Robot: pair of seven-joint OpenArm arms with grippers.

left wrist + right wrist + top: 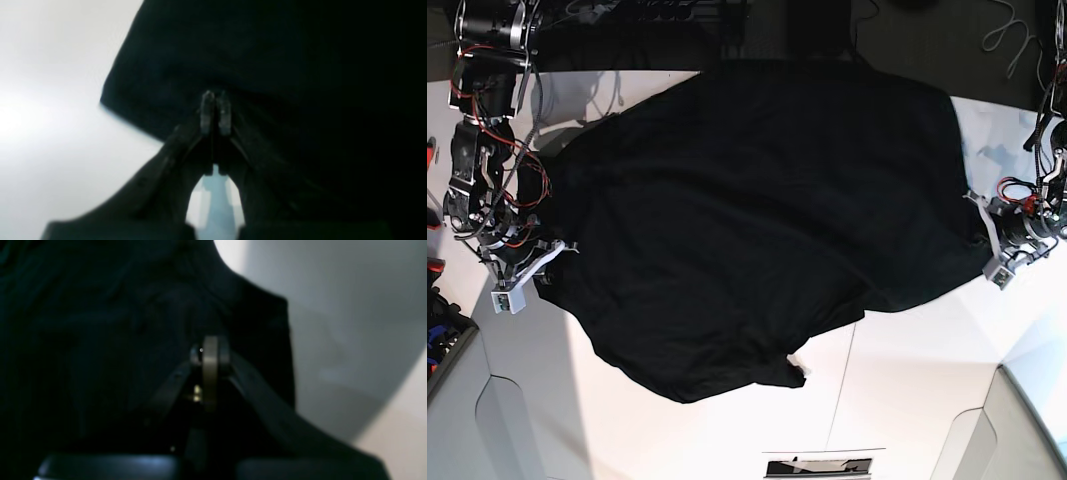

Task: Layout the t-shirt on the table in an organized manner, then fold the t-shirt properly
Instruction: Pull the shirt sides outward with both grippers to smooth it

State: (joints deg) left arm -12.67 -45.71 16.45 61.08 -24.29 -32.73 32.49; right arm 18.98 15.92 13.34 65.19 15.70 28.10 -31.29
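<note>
Black t-shirt (757, 210): spread wide across white desk (907, 380). Left end effector (216, 100): closed, pinching shirt edge. Right end effector (210, 350): closed, near opposite edge.

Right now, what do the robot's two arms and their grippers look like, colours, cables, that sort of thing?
Both arms are black metal segments with bundles of red and black cables running loose along them. The right arm ends in a pale grey, angular bracket at the right gripper; the left gripper has a similar grey bracket. Up close, each gripper has slim dark fingers with grey tips.
</note>
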